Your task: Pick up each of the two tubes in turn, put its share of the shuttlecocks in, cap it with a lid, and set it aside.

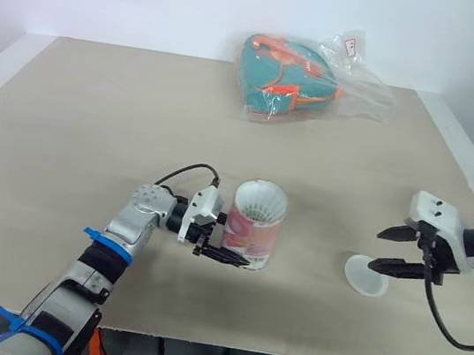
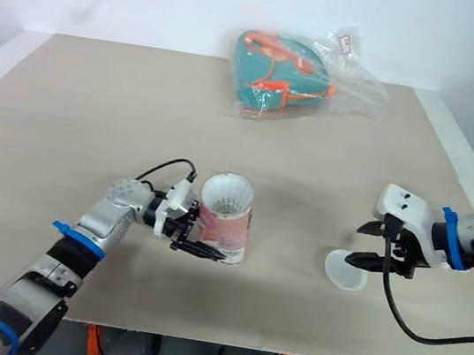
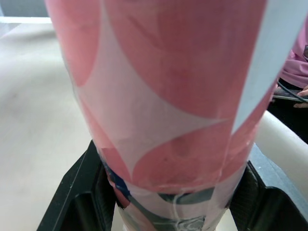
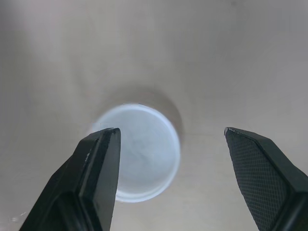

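Left pincer (image 1: 232,246) clamps tube (image 1: 258,227); wrist view shows right pincer (image 4: 171,131) spread above lid (image 4: 142,161).

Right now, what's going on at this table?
The left gripper is clamped on the pink tube, which stands upright on the table with shuttlecocks showing at its open top. The right gripper hangs open over the white lid, not yet holding it. A bagged teal item lies at the far edge.

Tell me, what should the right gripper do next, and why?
Probably lower the right gripper and close on the white round plastic lid: it hangs open over the lid, and the pink patterned tube, holding white shuttlecocks, stands uncapped in the left gripper.
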Motion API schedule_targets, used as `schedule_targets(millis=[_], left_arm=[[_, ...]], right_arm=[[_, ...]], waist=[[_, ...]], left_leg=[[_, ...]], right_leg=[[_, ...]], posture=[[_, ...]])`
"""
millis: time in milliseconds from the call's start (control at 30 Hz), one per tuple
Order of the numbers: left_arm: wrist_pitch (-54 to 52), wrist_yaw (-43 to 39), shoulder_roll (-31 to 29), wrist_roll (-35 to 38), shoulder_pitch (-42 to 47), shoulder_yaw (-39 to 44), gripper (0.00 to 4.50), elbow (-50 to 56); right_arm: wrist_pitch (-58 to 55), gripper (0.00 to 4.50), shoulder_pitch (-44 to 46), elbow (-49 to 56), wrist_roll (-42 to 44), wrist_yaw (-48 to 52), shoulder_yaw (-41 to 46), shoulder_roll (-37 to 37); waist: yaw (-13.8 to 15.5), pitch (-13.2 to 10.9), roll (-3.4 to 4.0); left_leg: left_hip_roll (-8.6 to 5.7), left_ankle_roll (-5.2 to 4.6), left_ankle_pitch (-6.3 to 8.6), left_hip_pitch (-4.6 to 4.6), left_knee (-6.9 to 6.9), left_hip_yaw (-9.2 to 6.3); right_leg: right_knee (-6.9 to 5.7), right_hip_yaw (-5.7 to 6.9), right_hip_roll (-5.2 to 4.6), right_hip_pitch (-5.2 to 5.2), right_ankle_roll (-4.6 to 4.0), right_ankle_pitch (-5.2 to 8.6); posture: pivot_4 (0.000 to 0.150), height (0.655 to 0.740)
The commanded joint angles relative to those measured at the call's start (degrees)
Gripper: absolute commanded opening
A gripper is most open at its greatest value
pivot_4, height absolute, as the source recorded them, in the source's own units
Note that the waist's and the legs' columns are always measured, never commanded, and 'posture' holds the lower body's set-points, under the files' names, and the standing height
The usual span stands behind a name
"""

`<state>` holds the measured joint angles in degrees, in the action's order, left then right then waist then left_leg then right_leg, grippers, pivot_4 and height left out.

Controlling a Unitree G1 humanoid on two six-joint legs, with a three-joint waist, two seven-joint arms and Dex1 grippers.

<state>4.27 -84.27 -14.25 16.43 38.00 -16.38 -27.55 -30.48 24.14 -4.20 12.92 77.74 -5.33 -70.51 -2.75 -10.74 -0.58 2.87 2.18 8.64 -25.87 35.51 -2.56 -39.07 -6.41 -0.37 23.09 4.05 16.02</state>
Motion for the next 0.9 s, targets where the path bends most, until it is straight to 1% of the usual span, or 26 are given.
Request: schedule_targets(millis=[33, 233, 267, 300, 333, 367, 400, 433, 467, 500, 533, 567, 600, 733, 900], left_arm=[[2.7, -0.3, 0.6, -1.0, 0.8, 0.3, 2.63, -1.6], [4.1, -0.1, 0.4, -1.7, 0.5, 0.7, 2.63, -2.7], [4.2, -0.1, 0.3, -1.7, 0.5, 0.7, 2.63, -2.7], [4.4, -0.1, 0.2, -1.8, 0.4, 0.8, 2.63, -2.7], [4.4, -0.1, 0.1, -1.7, 0.3, 0.9, 2.63, -2.7], [4.4, -0.1, 0.1, -1.8, 0.2, 0.9, 2.63, -2.6], [4.4, -0.1, 0.0, -1.8, 0.2, 0.9, 2.63, -2.6], [4.4, -0.1, 0.0, -1.8, 0.1, 0.9, 2.63, -2.5], [4.2, -0.1, -0.2, -1.8, 0.0, 0.9, 2.63, -2.4], [4.2, -0.1, -0.3, -1.9, -0.1, 0.9, 2.63, -2.4], [4.1, 0.0, -0.3, -1.9, -0.2, 0.9, 2.63, -2.4], [4.1, 0.0, -0.3, -1.9, -0.2, 0.9, 2.63, -2.5], [4.0, 0.0, -0.3, -2.0, -0.2, 0.9, 2.63, -2.6], [3.8, -0.3, -0.7, -2.8, -0.4, 0.2, 2.63, -3.3], [4.5, -0.5, -0.6, -4.2, -0.3, -0.5, 2.63, -5.5]], right_arm=[[1.8, 3.72, 2.1, -2.6, -3.3, -0.4, -1.9, 0.8], [4.4, 3.72, 1.2, -3.6, -7.3, 1.1, -5.7, 1.3], [4.8, 3.33, 1.2, -4.0, -8.1, 0.9, -6.1, 1.5], [5.4, 3.17, 1.2, -4.5, -9.0, 0.6, -6.6, 1.8], [6.2, 2.63, 1.3, -4.9, -9.8, 0.4, -6.9, 2.0], [6.2, 2.39, 1.4, -5.1, -9.9, 0.5, -6.8, 2.3], [6.2, 1.87, 1.5, -5.3, -9.9, 0.6, -6.8, 2.5], [6.2, 1.58, 1.3, -4.8, -9.2, 1.4, -6.5, 2.5], [6.1, 1.12, 1.2, -4.1, -8.6, 2.0, -6.2, 2.4], [6.2, 0.94, 1.1, -3.6, -8.3, 2.3, -5.9, 2.4], [6.3, 0.63, 0.9, -3.3, -8.2, 2.5, -5.8, 2.4], [6.5, 0.23, 0.8, -3.2, -8.3, 2.5, -5.6, 2.4], [6.5, 0.07, 0.8, -2.9, -8.3, 2.3, -5.4, 2.5], [5.9, 0.07, 2.2, -0.4, -6.3, 1.8, -3.3, 3.4], [-1.0, 0.07, 6.6, 8.0, 2.0, 3.8, 0.6, 5.1]], waist=[[0.0, 0.0, 0.05], [0.1, 0.0, 0.06], [0.0, 0.0, 0.06], [0.0, 0.0, 0.06], [0.0, 0.0, 0.05], [0.0, 0.0, 0.04], [0.0, 0.0, 0.03], [0.0, 0.0, 0.01], [0.0, 0.0, 0.0], [0.0, 0.0, 0.0], [0.0, 0.0, 0.0], [0.0, 0.0, 0.0], [0.0, 0.0, 0.0], [0.0, 0.0, 0.0], [0.0, 0.1, 0.13]], left_leg=[[0.0, 0.0, 0.0, 0.0, -0.02, 0.0], [-0.03, 0.0, 0.01, -0.02, -0.07, -0.02], [-0.03, 0.0, 0.01, -0.02, -0.07, -0.02], [-0.03, 0.0, 0.0, -0.01, -0.06, -0.03], [-0.03, 0.0, 0.0, 0.01, -0.04, -0.04], [-0.03, 0.0, 0.0, 0.05, -0.03, -0.05], [-0.03, 0.0, 0.0, 0.11, -0.02, -0.05], [-0.03, 0.0, 0.0, 0.14, 0.0, -0.05], [-0.03, 0.0, 0.0, 0.21, 0.02, -0.05], [-0.03, 0.0, 0.0, 0.24, 0.04, -0.05], [-0.03, 0.01, 0.0, 0.29, 0.08, -0.05], [-0.03, 0.01, 0.0, 0.34, 0.08, -0.05], [-0.03, 0.0, 0.0, 0.38, 0.07, -0.05], [-0.03, 0.01, 0.0, 0.39, 0.05, -0.05], [-0.03, 0.0, 0.0, 0.44, 0.02, -0.05]], right_leg=[[0.0, -0.01, 0.01, 0.01, -0.01, 0.01], [-0.01, -0.02, -0.02, 0.01, -0.08, 0.03], [-0.01, -0.02, -0.02, 0.0, -0.08, 0.03], [-0.01, -0.01, -0.02, -0.02, -0.04, 0.04], [-0.01, 0.0, -0.01, -0.05, -0.02, 0.04], [-0.01, 0.01, -0.01, -0.09, 0.0, 0.05], [0.0, 0.01, -0.01, -0.17, 0.01, 0.04], [0.0, 0.01, -0.01, -0.21, 0.02, 0.03], [0.0, 0.01, -0.02, -0.29, 0.04, 0.01], [0.0, 0.01, -0.02, -0.34, 0.05, 0.0], [0.0, 0.01, -0.02, -0.4, 0.07, -0.02], [0.0, 0.01, -0.02, -0.45, 0.06, -0.03], [0.0, 0.01, -0.02, -0.48, 0.06, -0.02], [0.0, 0.01, -0.02, -0.5, 0.06, 0.0], [-0.01, -0.01, -0.01, -0.5, 0.04, -0.01]], posture=[[0.15, 0.74], [0.15, 0.74], [0.15, 0.74], [0.15, 0.74], [0.15, 0.74], [0.15, 0.74], [0.15, 0.74], [0.15, 0.74], [0.15, 0.74], [0.15, 0.74], [0.15, 0.74], [0.15, 0.74], [0.15, 0.74], [0.15, 0.74], [0.15, 0.74]])
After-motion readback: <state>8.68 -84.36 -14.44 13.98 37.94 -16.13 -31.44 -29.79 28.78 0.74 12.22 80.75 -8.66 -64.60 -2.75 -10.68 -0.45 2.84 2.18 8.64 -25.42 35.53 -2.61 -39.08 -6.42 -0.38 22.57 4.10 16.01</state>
